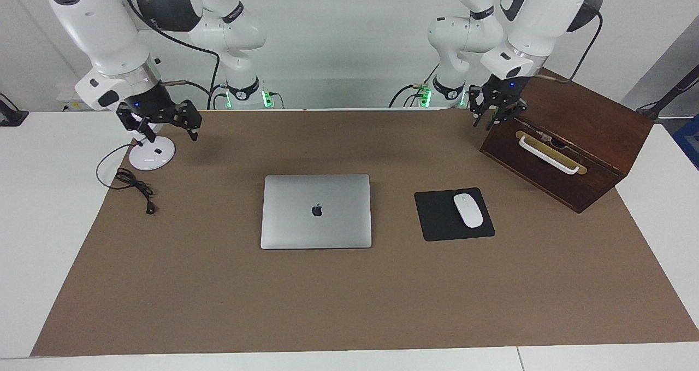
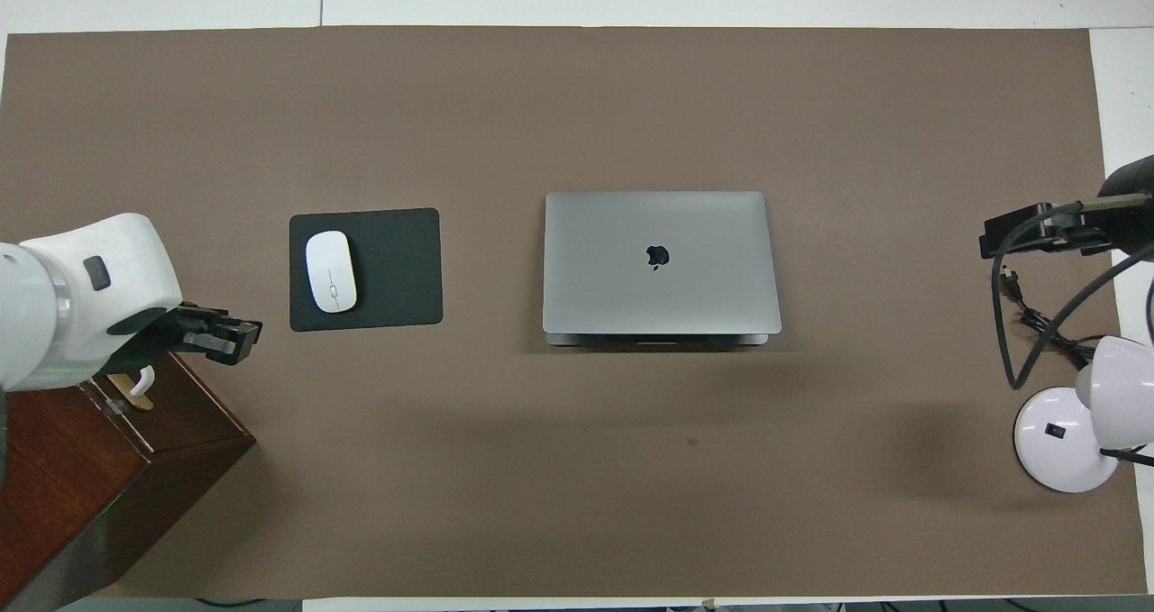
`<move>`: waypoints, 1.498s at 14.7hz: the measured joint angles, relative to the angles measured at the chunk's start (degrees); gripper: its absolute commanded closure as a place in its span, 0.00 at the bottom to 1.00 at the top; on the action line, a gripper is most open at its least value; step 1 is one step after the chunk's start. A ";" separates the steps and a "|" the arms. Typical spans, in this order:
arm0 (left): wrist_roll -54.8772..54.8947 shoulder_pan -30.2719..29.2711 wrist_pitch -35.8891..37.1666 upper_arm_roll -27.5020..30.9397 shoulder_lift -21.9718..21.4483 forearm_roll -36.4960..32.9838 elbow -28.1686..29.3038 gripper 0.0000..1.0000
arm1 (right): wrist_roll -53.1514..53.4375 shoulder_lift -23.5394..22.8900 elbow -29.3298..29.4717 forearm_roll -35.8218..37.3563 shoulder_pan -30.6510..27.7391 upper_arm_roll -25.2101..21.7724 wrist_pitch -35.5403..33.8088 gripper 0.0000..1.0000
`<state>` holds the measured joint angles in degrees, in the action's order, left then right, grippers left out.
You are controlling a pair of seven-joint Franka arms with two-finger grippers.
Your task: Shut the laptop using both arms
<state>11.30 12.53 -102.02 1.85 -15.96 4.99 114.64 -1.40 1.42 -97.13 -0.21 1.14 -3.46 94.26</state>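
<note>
MacBook (image 1: 316, 211) lid already flat at mat centre, so just park clear: left gripper (image 1: 496, 109) at 2 o'clock part-open, right gripper (image 1: 164, 121) at 10 o'clock wide open, both empty.

matt metal laptop (image 1: 316, 211), glossy wooden box (image 1: 568, 136)
</note>
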 measured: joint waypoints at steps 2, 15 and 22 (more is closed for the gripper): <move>0.00 -2.08 1.57 0.07 0.00 -0.15 -1.59 0.00 | 0.00 -0.18 0.55 0.00 -0.66 0.07 -0.94 0.00; -0.95 -5.89 1.96 0.08 -0.30 -0.20 -5.21 0.00 | 3.00 -1.75 5.29 0.01 -0.06 0.83 -4.95 0.00; -4.98 -8.88 10.00 0.05 -0.21 -3.81 -10.29 0.00 | 5.63 -1.87 6.18 0.01 -0.05 0.85 -5.09 0.00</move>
<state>6.32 3.65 -92.02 1.90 -16.17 1.19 104.34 4.23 -0.45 -90.96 -0.20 1.10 -2.61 89.17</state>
